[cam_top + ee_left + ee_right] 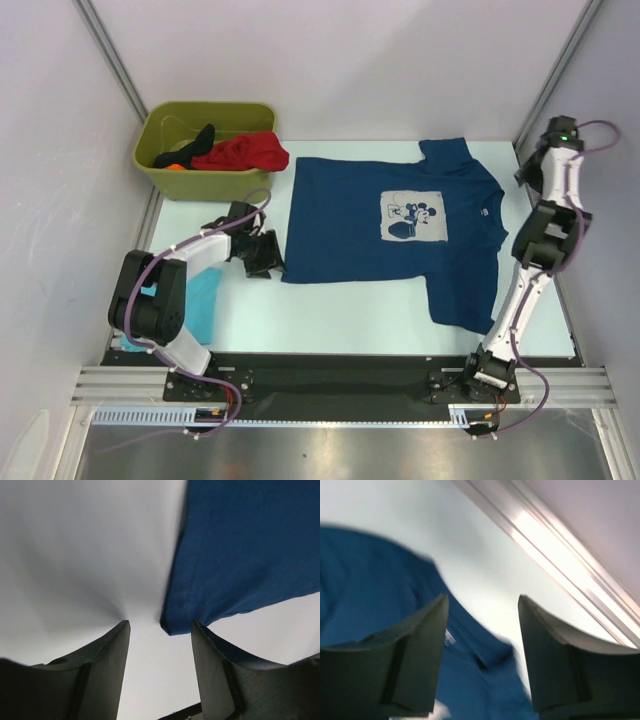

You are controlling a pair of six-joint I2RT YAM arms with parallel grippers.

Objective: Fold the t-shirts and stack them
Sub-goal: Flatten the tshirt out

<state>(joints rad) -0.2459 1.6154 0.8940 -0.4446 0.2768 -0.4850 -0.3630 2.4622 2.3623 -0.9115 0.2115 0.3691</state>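
While the left claw [160, 625] gapes empty, the navy t-shirt [340, 230] lies flat

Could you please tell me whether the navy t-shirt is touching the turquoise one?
Apart. The top external view shows bare table and the left gripper between the navy t-shirt and the turquoise t-shirt.
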